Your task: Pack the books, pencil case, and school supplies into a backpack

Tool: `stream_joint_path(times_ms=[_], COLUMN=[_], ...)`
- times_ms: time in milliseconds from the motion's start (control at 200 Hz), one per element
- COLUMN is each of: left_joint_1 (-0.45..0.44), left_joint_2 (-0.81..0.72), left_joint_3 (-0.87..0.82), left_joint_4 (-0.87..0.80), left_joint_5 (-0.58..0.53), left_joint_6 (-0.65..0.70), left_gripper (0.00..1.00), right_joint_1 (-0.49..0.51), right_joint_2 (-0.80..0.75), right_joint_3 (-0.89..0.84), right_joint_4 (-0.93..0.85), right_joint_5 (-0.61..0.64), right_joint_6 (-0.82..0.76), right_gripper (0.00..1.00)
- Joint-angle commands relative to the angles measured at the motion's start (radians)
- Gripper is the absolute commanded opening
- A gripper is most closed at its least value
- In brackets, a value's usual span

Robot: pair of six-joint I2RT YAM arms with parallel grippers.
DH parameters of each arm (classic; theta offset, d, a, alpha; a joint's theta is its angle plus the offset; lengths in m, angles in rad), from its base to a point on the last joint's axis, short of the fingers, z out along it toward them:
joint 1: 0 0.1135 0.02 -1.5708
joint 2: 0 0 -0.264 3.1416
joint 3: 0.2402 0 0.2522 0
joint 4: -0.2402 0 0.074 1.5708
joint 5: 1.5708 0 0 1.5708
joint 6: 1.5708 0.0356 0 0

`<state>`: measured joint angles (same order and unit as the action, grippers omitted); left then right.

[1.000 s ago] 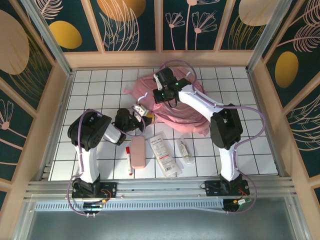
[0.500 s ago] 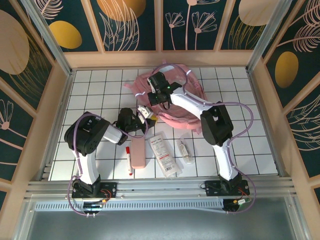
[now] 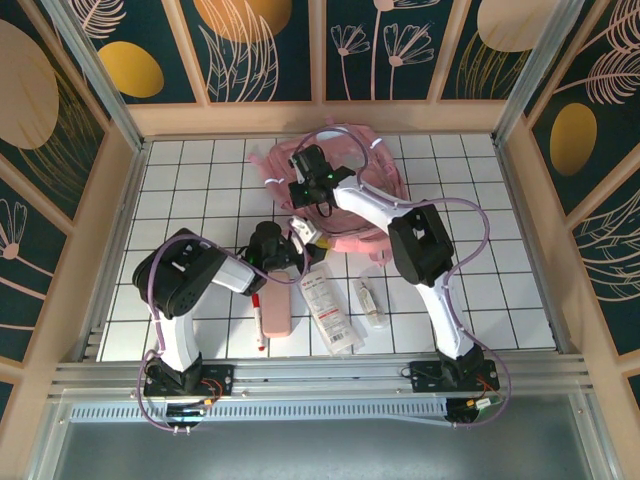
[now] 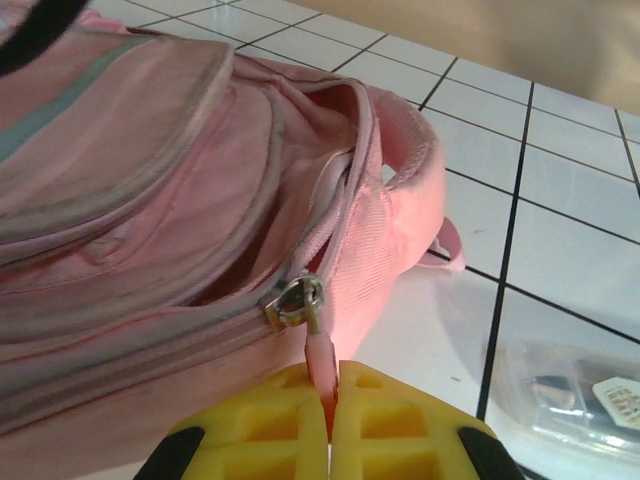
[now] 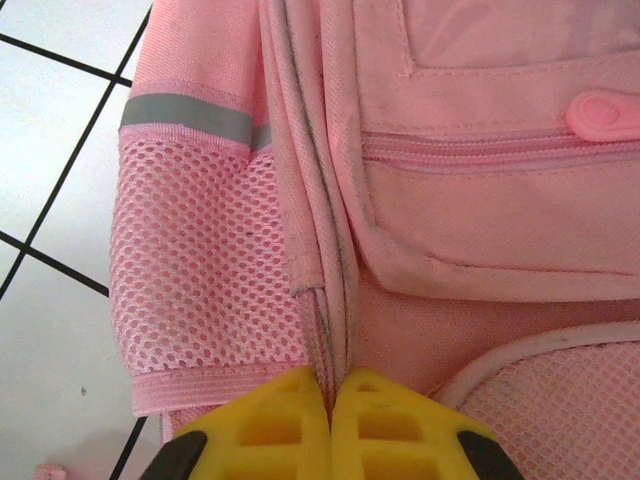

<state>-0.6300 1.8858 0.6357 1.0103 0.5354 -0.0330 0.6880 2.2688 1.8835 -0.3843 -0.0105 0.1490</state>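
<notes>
Pink backpack's [image 4: 150, 200] zip tab [image 4: 318, 348] in left claw [image 4: 330, 378].

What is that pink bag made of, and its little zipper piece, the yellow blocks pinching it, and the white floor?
The backpack looks like matte woven fabric: visible weave, stitched seams; its side pocket is open mesh. The zipper slider seems metal, dull grey sheen. The yellow pads look like soft rubber or foam, matte, waffle-gridded. The table is glossy white with dark grid lines, tile or print.
</notes>
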Motion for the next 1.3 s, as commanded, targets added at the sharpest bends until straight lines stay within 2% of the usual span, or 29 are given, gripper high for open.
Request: stream_joint_path(times_ms=[0, 70, 135, 260, 315, 395, 465, 616, 786, 886, 1046, 1181, 1296], left_joint_1=[-0.079, -0.091, -0.093, -0.091, -0.092, -0.091, -0.090, -0.087, -0.088, -0.087, -0.088, -0.087, -0.087], left_joint_2=[-0.002, 0.005, 0.014, 0.023, 0.030, 0.039, 0.042, 0.048, 0.043, 0.035, 0.032, 0.035, 0.026], left_joint_3=[0.038, 0.038, 0.031, 0.037, 0.042, 0.045, 0.044, 0.059, 0.053, 0.039, 0.045, 0.055, 0.053], left_joint_4=[0.139, 0.186, 0.232, 0.204, 0.194, 0.205, 0.217, 0.212, 0.181, 0.185, 0.171, 0.183, 0.171], left_joint_5=[0.115, 0.097, 0.072, 0.027, 0.019, 0.014, 0.003, 0.010, -0.004, -0.004, 0.000, 0.024, 0.026], left_joint_6=[-0.046, -0.100, -0.147, -0.127, -0.129, -0.140, -0.150, -0.177, -0.181, -0.183, -0.205, -0.216, -0.198], left_gripper=[0.00, 0.00, 0.00, 0.00, 0.00, 0.00, 0.00, 0.00, 0.00, 0.00, 0.00, 0.00, 0.00], right_joint_1=[-0.018, -0.026, -0.041, -0.085, -0.120, -0.157, -0.180, -0.183, -0.151, -0.074, 0.001, 0.025, 0.050], right_joint_2=[0.036, 0.033, 0.013, -0.117, -0.201, -0.331, -0.450, -0.653, -0.795, -0.812, -0.757, -0.697, -0.643], right_joint_3=[0.034, 0.048, 0.056, -0.051, -0.146, -0.304, -0.436, -0.567, -0.668, -0.687, -0.662, -0.655, -0.615], right_joint_4=[0.177, 0.151, 0.103, 0.057, 0.047, 0.051, 0.057, -0.121, -0.323, -0.361, -0.321, -0.288, -0.346], right_joint_5=[-0.062, -0.066, -0.086, -0.150, -0.188, -0.259, -0.258, -0.098, -0.023, -0.030, -0.033, -0.021, 0.104], right_joint_6=[0.035, 0.042, 0.065, 0.139, 0.233, 0.347, 0.377, 0.381, 0.443, 0.506, 0.519, 0.554, 0.608], right_gripper=[0.00, 0.00, 0.24, 0.55, 0.63, 0.67, 0.69, 0.70, 0.60, 0.57, 0.44, 0.45, 0.45])
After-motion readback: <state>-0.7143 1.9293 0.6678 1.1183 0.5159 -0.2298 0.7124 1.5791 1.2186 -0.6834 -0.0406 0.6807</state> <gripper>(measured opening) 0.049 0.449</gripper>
